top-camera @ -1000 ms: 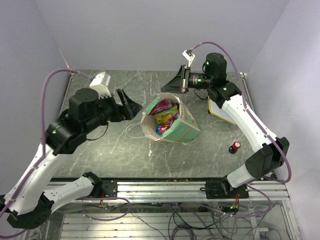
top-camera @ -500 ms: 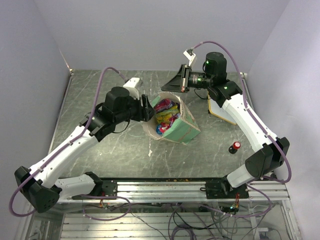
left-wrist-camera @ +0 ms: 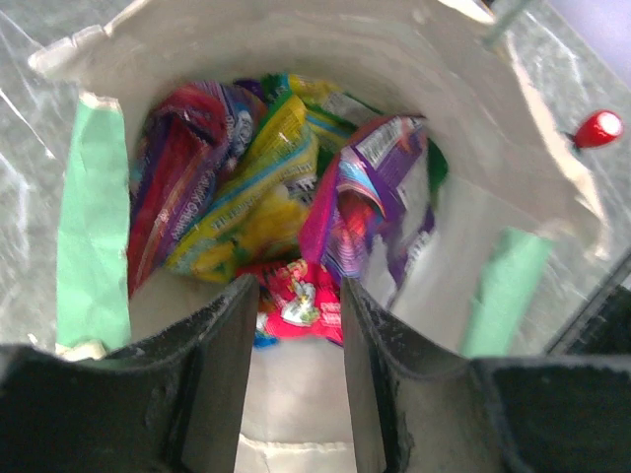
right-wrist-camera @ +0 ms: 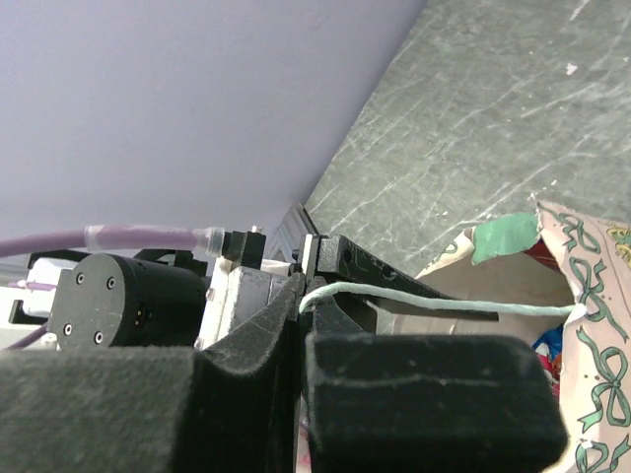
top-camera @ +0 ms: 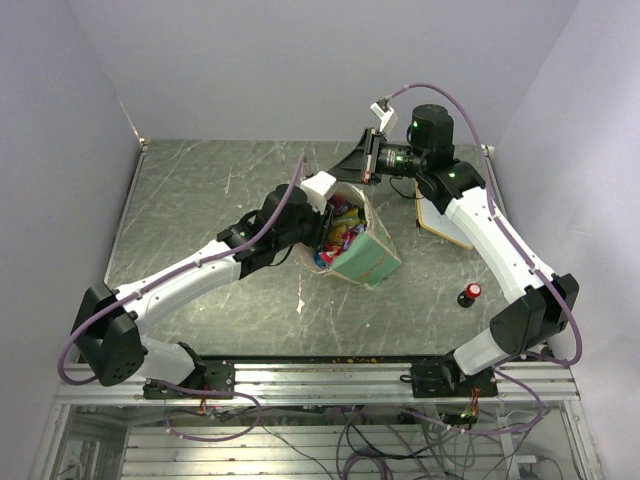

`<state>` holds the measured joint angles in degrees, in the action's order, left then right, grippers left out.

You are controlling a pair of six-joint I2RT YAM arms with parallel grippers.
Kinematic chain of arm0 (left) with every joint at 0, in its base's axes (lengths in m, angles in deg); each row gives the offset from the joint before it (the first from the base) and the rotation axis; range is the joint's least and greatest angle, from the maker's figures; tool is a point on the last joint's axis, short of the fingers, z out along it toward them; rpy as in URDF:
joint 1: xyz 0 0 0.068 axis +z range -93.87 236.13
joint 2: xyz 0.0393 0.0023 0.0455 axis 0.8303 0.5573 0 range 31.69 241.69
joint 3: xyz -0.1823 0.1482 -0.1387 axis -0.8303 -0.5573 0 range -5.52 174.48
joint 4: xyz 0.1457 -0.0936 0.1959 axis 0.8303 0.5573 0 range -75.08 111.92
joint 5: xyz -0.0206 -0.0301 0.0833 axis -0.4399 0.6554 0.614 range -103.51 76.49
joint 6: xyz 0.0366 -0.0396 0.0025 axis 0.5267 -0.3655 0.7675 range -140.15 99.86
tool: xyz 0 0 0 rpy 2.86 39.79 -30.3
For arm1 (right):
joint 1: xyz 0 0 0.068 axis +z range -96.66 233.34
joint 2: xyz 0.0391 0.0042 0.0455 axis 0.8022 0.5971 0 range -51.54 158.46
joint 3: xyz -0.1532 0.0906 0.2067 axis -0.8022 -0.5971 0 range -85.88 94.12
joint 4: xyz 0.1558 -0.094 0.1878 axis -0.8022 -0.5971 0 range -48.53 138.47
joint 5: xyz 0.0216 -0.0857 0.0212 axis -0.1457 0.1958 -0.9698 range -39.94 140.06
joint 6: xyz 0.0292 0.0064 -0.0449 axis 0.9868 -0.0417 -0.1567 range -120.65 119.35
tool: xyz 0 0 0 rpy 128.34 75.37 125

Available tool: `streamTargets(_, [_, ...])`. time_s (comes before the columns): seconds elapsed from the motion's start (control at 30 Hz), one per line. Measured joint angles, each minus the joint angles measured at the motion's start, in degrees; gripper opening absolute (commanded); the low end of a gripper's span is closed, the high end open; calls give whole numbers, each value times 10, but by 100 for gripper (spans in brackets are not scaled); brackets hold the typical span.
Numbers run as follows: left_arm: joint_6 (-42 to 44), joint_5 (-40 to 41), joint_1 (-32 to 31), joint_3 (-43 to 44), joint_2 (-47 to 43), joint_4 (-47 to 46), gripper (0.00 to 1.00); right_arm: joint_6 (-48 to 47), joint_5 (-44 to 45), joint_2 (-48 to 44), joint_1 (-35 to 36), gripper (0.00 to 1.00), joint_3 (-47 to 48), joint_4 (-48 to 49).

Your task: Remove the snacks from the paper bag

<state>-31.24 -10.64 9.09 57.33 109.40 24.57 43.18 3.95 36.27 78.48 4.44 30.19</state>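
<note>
The mint-green paper bag (top-camera: 366,262) lies tilted on the table with its mouth facing up and left. Colourful snacks (top-camera: 341,228) fill it. In the left wrist view I look into the paper bag (left-wrist-camera: 325,49): a yellow packet (left-wrist-camera: 248,202), a purple packet (left-wrist-camera: 367,192) and a red packet (left-wrist-camera: 302,304) lie inside. My left gripper (left-wrist-camera: 296,296) is inside the bag mouth, its jaws apart with nothing between them, the tips just short of the red packet. My right gripper (right-wrist-camera: 308,296) is shut on the bag's string handle (right-wrist-camera: 444,301), holding it up above the bag's far rim.
A red-capped black knob (top-camera: 469,293) stands on the table right of the bag, also seen as the red knob (left-wrist-camera: 598,128). A flat tan-edged board (top-camera: 447,228) lies under the right arm. The grey marbled table (top-camera: 200,190) is walled at back and sides.
My left arm has swung right and reached forward, bringing its gripper into the bag mouth, and its jaws have narrowed. The right arm has stayed still, holding the handle.
</note>
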Motion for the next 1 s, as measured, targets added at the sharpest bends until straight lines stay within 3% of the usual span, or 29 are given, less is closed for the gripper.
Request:
streamTargets(0.33, [34, 75, 0, -35, 32, -117, 48, -15, 22, 7, -4, 0, 14, -30])
streamTargets(0.53, [34, 93, 0, -37, 68, -172, 61, -20, 35, 14, -12, 0, 15, -30])
streamTargets(0.7, [34, 122, -2, -40, 93, -173, 68, -18, 22, 12, -12, 0, 16, -8])
streamTargets(1.0, [33, 165, -2, -49, 121, -173, 70, -17, -18, 11, 10, 0, 16, -9])
